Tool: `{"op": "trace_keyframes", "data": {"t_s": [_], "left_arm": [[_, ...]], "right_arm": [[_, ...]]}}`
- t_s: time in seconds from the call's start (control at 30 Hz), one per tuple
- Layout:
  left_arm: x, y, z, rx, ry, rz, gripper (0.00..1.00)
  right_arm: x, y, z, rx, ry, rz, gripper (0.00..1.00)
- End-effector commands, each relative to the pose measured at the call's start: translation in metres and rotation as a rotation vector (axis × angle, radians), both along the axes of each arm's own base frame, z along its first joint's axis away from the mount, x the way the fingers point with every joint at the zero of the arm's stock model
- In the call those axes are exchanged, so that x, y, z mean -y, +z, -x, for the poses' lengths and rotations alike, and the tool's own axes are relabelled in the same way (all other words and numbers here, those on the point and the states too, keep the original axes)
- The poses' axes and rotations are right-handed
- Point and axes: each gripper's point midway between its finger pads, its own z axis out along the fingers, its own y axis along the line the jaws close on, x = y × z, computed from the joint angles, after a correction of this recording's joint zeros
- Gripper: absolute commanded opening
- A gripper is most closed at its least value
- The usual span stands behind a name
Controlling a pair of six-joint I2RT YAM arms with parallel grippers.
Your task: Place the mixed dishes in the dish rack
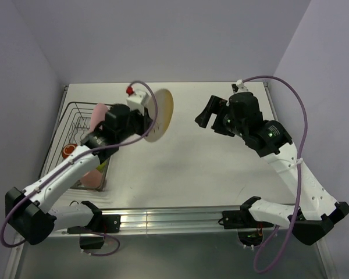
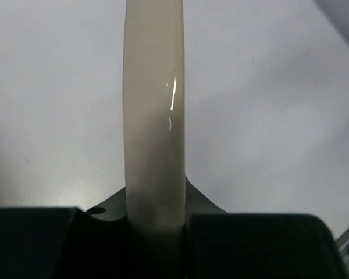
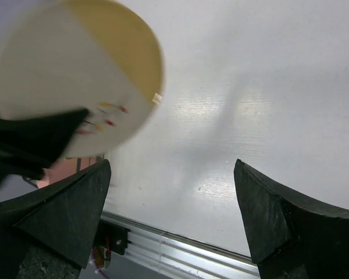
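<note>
At the far left of the tabletop [image 1: 192, 168], the dish rack [image 1: 75, 113] of dark wire. Inside it, a pink plate [image 1: 97, 119] on edge between the prongs, partly hidden behind the left arm. Nearer to the bases, a dark red-orange mug [image 1: 68, 152]. At the rack's near right corner, a salmon-pink piece [image 1: 93, 178]; inside the rim or outside, cannot tell. Just right of the rack, the left tool [image 1: 145, 122], pinching the rim of the cream-and-orange plate [image 1: 161, 115]. Plate upright on edge, over the tabletop beside the rack, not in it. In the left wrist view, only the plate's pale rim between the two black fingers [image 2: 250, 244]. Further right, well apart from the plate, the right tool [image 1: 208, 116], spread wide, holding nothing, turned toward the plate. In the right wrist view, small coloured marks on the plate's cream face.
</note>
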Motion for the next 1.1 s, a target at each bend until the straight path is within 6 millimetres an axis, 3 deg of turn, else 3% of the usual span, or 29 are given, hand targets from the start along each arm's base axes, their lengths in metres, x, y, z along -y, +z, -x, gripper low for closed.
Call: {"op": "trace_keyframes", "data": {"t_s": [0.0,0.07,0.13,0.23,0.27,0.3,0.4,0.47,0.7,0.83,1.07], "left_arm": [[-0.023,0.155,-0.026,0.353,0.027,0.094,0.0],[-0.038,0.193,-0.033,0.426,0.064,0.105,0.0],[-0.07,0.217,-0.047,0.473,0.153,0.064,0.0],[-0.122,0.227,-0.066,0.482,0.306,0.013,0.0],[-0.133,0.231,-0.067,0.496,0.326,0.015,0.0],[-0.156,0.239,-0.063,0.526,0.384,0.007,0.0],[-0.193,0.24,-0.056,0.565,0.488,-0.024,0.0],[-0.218,0.231,-0.053,0.546,0.555,-0.04,0.0],[-0.268,0.176,-0.046,0.404,0.681,-0.079,0.0],[-0.277,0.156,-0.042,0.371,0.701,-0.097,0.0],[-0.281,0.142,-0.039,0.345,0.708,-0.14,0.0]], "right_arm": [[0.014,-0.018,0.0,-0.02,-0.027,0.078,0.93],[0.013,-0.026,0.002,-0.038,-0.016,0.084,0.93],[0.013,-0.035,0.004,-0.055,-0.007,0.089,0.93],[0.013,-0.043,0.007,-0.063,0.002,0.093,0.93],[0.013,-0.043,0.007,-0.061,0.006,0.095,0.92],[0.013,-0.045,0.008,-0.063,0.009,0.098,0.92],[0.014,-0.05,0.007,-0.067,0.014,0.112,0.92],[0.014,-0.051,0.006,-0.068,0.016,0.116,0.92],[0.008,-0.058,0.003,-0.077,0.039,0.121,0.92],[0.007,-0.065,0.002,-0.09,0.048,0.127,0.92],[0.005,-0.07,0.001,-0.1,0.062,0.118,0.92]]}}
